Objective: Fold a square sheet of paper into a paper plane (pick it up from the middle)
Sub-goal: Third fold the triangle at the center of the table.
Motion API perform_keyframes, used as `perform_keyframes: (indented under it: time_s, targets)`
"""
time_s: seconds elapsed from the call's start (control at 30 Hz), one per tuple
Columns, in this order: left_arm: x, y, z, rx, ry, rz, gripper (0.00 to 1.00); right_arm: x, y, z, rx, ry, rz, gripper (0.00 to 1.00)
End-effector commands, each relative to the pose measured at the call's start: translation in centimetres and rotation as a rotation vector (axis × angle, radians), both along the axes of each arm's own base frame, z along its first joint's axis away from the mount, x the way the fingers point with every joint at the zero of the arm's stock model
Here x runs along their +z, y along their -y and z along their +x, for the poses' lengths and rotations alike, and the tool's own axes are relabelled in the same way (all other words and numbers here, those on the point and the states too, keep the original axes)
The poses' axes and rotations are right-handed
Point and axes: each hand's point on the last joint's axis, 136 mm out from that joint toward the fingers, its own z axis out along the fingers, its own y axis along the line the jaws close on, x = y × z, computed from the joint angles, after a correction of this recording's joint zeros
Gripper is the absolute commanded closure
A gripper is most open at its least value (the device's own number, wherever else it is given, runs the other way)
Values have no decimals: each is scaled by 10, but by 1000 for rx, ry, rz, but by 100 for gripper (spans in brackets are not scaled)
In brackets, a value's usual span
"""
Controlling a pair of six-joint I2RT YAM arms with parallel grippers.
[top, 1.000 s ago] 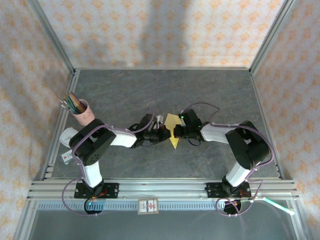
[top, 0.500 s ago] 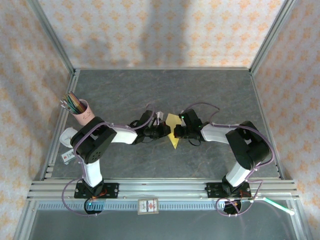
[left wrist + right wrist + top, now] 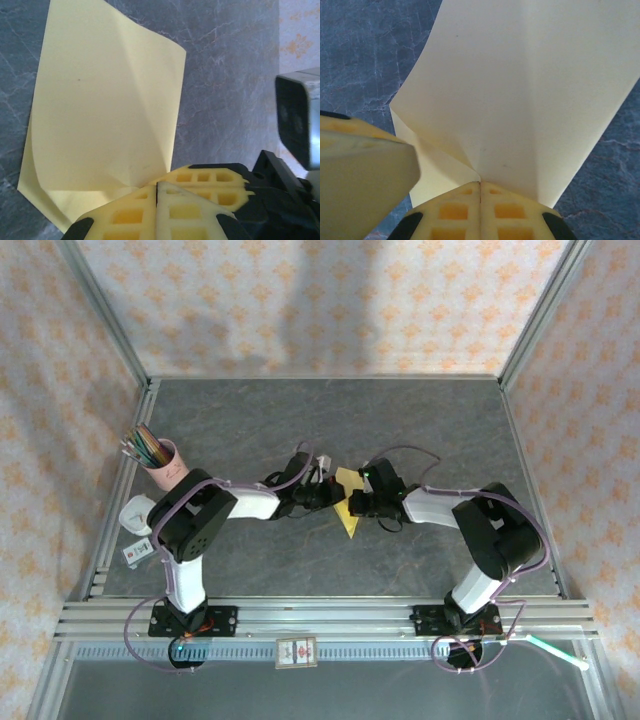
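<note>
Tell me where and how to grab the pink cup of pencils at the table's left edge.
Grip the pink cup across its round wall, just under the rim, coming in level from the side facing the table's middle. The pencils fan out of its top, so a reach from above would likely knock them, and the metal rail runs close along its outer side.

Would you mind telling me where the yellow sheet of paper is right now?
In the top view, the yellow sheet of paper is near the middle of the table, pinched from either side by the left claw and the right claw.
</note>
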Motion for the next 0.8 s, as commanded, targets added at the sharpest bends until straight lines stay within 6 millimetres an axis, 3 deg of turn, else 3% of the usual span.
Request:
perform_keyframes:
  time_s: [0.0, 0.53, 0.77]
  targets:
    - [-15, -1, -1, -18, -23, 42, 94, -19, 19, -14, -14, -59, -77, 99]
    - [-45, -16, -5, -7, -57, 106, 94, -17, 18, -12, -8, -57, -80, 99]
    - [-68, -32, -20, 19, -107, 163, 94, 3, 8, 1, 8, -15, -56, 90]
